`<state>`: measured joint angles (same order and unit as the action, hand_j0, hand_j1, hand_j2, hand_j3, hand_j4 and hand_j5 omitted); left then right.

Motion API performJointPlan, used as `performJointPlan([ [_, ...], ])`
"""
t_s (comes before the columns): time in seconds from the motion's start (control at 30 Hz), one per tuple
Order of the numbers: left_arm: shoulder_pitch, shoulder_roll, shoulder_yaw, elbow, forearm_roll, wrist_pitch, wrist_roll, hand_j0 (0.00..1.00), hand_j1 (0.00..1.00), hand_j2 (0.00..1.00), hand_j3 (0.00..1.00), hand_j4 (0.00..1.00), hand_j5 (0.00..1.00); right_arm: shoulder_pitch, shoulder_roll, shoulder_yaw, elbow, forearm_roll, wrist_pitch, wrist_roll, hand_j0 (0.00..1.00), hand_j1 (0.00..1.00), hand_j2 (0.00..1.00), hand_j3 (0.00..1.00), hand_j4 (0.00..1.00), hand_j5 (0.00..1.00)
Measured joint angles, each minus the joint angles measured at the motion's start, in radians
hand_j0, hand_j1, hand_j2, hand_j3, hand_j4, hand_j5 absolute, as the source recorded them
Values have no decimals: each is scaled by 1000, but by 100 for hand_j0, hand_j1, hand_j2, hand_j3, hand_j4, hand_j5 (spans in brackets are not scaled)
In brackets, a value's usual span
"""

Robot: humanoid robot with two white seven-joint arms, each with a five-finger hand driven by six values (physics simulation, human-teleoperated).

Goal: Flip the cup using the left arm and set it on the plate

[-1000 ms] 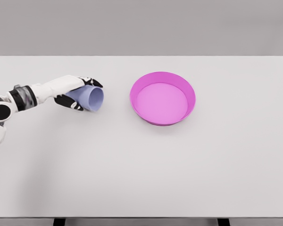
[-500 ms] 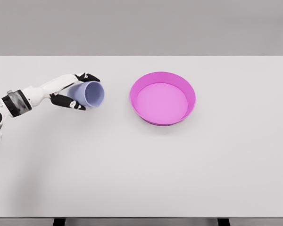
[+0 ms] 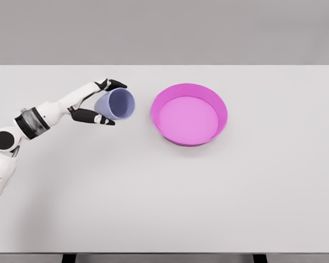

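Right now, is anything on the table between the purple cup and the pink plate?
No. In the head view, only bare white table lies between the cup, held in the left hand, and the plate.

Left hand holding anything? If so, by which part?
Yes: the left hand grips the lilac cup around its side wall, mouth facing the pink plate.

Cup [image 3: 118, 104] just left of plate [image 3: 189, 114], held in left hand.
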<state>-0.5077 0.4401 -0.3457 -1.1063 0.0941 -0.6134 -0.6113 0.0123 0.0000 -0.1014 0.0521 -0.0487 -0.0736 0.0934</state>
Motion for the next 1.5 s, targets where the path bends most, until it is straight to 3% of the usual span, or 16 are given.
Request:
performJointPlan([
  [0.3,11,-72,2,-3,59,0,0,68,68,68,68,68,68,0,0,0,0,0,0,0,100,100,100,100,100,100],
  [1.13,5,-274,-48,3,65,1,0,70,70,70,70,70,70,0,0,0,0,0,0,0,100,100,100,100,100,100],
  [1.5,-35,-356,-69,104,57,1,0,72,72,72,72,72,72,0,0,0,0,0,0,0,100,100,100,100,100,100],
])
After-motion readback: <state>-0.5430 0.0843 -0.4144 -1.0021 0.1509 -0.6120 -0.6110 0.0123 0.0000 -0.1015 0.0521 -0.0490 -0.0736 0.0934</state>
